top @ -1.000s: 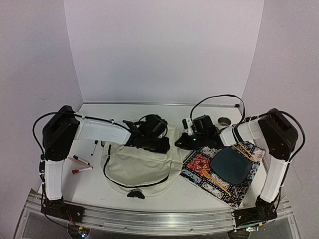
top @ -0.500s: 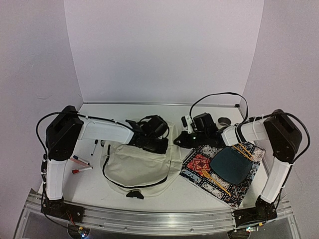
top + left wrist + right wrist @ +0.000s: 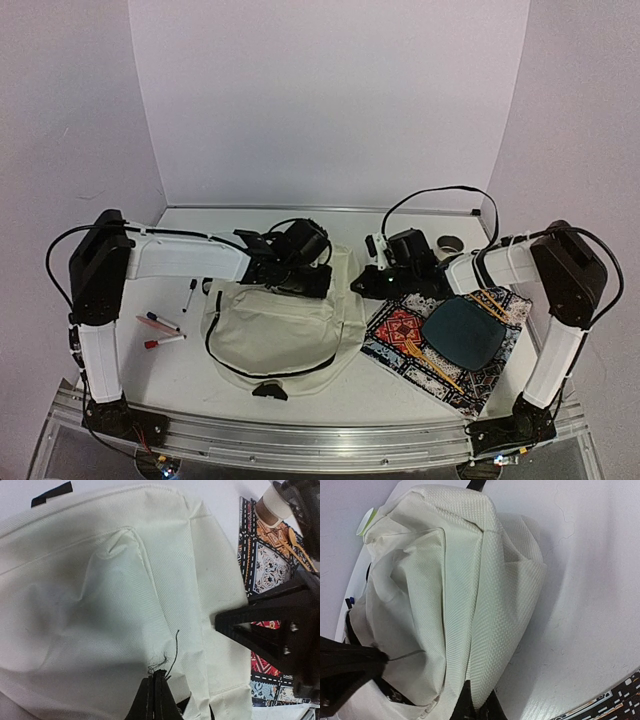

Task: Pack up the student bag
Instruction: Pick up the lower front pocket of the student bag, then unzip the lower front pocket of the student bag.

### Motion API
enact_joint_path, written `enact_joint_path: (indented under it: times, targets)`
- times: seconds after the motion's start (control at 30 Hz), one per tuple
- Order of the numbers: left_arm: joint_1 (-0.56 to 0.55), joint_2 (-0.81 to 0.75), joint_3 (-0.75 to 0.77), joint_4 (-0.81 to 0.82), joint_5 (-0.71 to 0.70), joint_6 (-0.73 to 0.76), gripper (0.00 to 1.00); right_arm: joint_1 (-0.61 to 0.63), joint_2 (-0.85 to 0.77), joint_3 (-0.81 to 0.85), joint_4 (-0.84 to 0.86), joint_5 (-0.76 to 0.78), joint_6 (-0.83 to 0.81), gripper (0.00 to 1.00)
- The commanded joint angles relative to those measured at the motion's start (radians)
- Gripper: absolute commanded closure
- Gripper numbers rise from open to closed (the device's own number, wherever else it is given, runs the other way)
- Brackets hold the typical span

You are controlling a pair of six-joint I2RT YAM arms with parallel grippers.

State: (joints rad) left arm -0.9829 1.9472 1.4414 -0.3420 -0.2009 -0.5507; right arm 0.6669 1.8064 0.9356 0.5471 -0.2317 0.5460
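The cream bag (image 3: 280,335) lies slumped at the middle of the table (image 3: 190,375), black strap curling along its near side, its far edge caught between the two grippers. The left gripper (image 3: 155,681) has its fingers pressed together on a pinch of cloth by a frayed black thread toward the bag's far right. The right gripper (image 3: 470,696) is likewise closed, nipping a fold at the bag's far right corner, just beside the placemat (image 3: 400,330). Both arms rise upright from their bases, then stretch their forearms low and inward, so the wrists nearly meet over the bag's far edge. A dark plate (image 3: 463,332) rests on the placemat; markers (image 3: 160,330) lie left of the bag.
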Motion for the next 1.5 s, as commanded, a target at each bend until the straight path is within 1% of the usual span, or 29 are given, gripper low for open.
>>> enact_joint_path:
  times: [0.0,0.23,0.43,0.77,1.07,1.3,1.47]
  targets:
    - [0.003,-0.084,-0.013,0.006,-0.055,0.003,1.0,0.01,-0.059,0.003,0.004,0.013,-0.024,1.0]
    - [0.025,-0.12,-0.086,0.005,-0.15,-0.006,1.0,0.01,-0.071,-0.013,-0.002,0.035,-0.026,1.0]
    - [0.081,-0.181,-0.192,0.005,-0.166,-0.027,1.0,0.006,-0.077,-0.032,-0.002,0.051,-0.031,1.0]
    - [0.176,-0.34,-0.358,0.004,-0.201,-0.033,1.0,-0.024,-0.061,-0.035,-0.004,0.061,-0.037,1.0]
    - [0.231,-0.44,-0.46,-0.024,-0.253,-0.039,1.0,-0.063,-0.062,-0.027,-0.023,0.058,-0.063,1.0]
    - [0.279,-0.473,-0.527,-0.038,-0.311,-0.044,1.0,-0.086,-0.06,-0.014,-0.043,0.061,-0.085,1.0]
    - [0.319,-0.443,-0.561,-0.032,-0.347,-0.049,1.0,-0.098,-0.048,0.012,-0.061,0.064,-0.1,1.0]
